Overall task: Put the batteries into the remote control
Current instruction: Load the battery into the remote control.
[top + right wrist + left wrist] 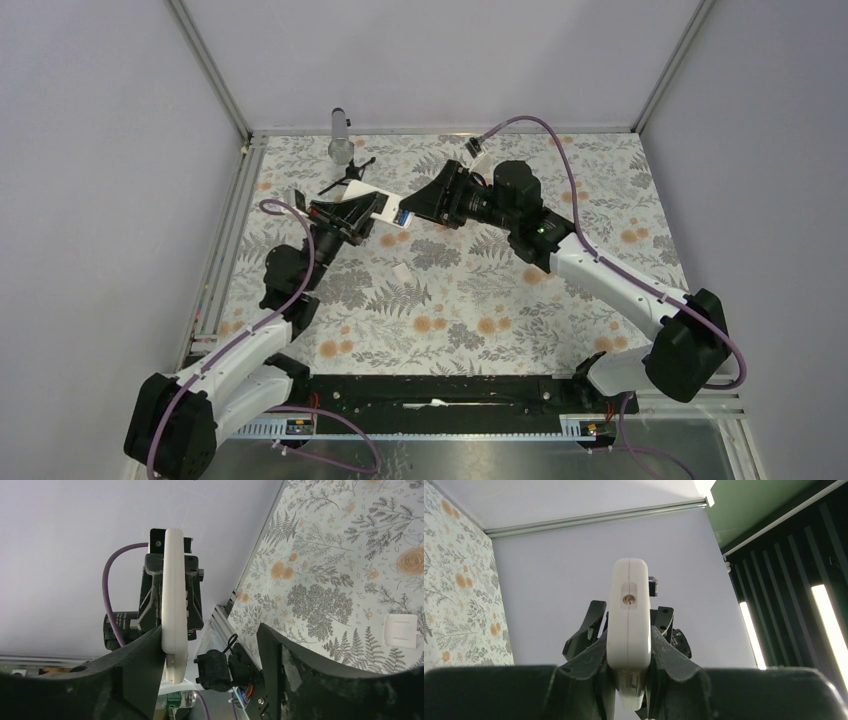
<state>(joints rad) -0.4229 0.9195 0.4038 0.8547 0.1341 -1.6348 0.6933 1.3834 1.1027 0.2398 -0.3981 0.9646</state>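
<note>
**Remote control held aloft between two arms: items on view**

**Top external view.**
- The remote control (pixel 378 205) is off the patterned table (pixel 520 300), toward its far left. It lies roughly level, long axis running between the two arms.
- The left gripper (pixel 358 212) is clamped on the remote's left portion.
- The right gripper (pixel 420 205) meets the remote's right end. Its finger state cannot be told from this height.
- A blue piece (pixel 403 217) shows at that right end, too small to identify.
- A small white cover piece (pixel 402 272) lies flat on the table, nearer the arms' bases and well apart from the remote.
- A clear tube (pixel 340 135) stands upright at the far edge, with a small black stand (pixel 350 178) just in front of it.

**Left wrist view.**
- The remote control (pixel 629 620) is seen end-on and upright, with a small round port in its end face.
- The left gripper (pixel 629 655) is closed on it, and its fingers (pixel 584 675) press both flat sides.

**Right wrist view.**
- The remote control (pixel 173 605) is seen edge-on, with the left gripper (pixel 172 597) holding it from behind.
- The right gripper (pixel 212 640) has its fingers spread wide. One finger (pixel 140 665) sits against the remote's near end, the other stands well apart, and nothing is gripped.
- The cover piece (pixel 401 631) lies on the table (pixel 325 555) at the right.
</note>
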